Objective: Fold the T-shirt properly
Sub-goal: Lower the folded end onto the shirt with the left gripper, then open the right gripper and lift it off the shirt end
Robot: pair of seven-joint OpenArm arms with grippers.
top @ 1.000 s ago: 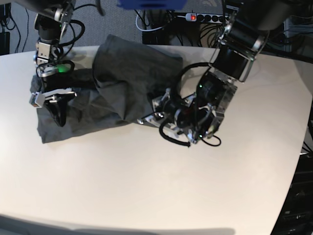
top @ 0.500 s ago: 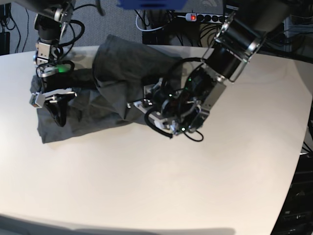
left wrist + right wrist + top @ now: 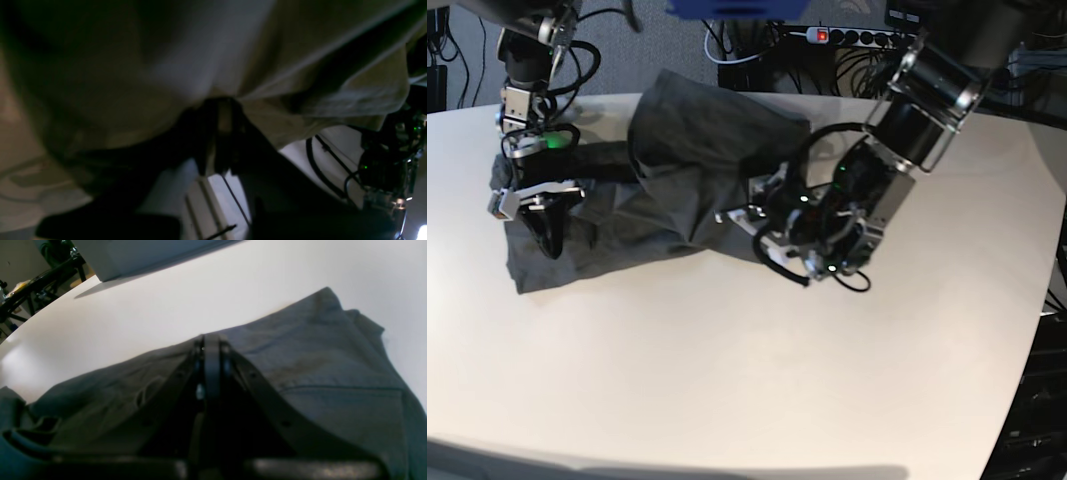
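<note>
The dark grey T-shirt (image 3: 677, 150) lies bunched on the white table (image 3: 727, 380) at the left and centre. My left gripper (image 3: 735, 216) holds its right-hand edge, shut on the cloth. In the left wrist view creases of the T-shirt (image 3: 200, 50) run to the pinched left gripper (image 3: 222, 110), and the fabric hangs over it. My right gripper (image 3: 545, 240) stands shut, pointing down onto the shirt's left part. The right wrist view shows the right gripper (image 3: 211, 338) closed with its tips against the T-shirt (image 3: 333, 373); whether cloth is pinched there does not show.
A power strip (image 3: 847, 35) and cables lie behind the table's far edge, beside a blue object (image 3: 737, 8). Black cable loops (image 3: 777, 265) hang from my left arm just above the table. Bare tabletop (image 3: 200, 290) stretches in front and to the right.
My left arm swung left with the shirt's edge, then came back right a little, and the upper fold now stands fuller. The right arm has not moved.
</note>
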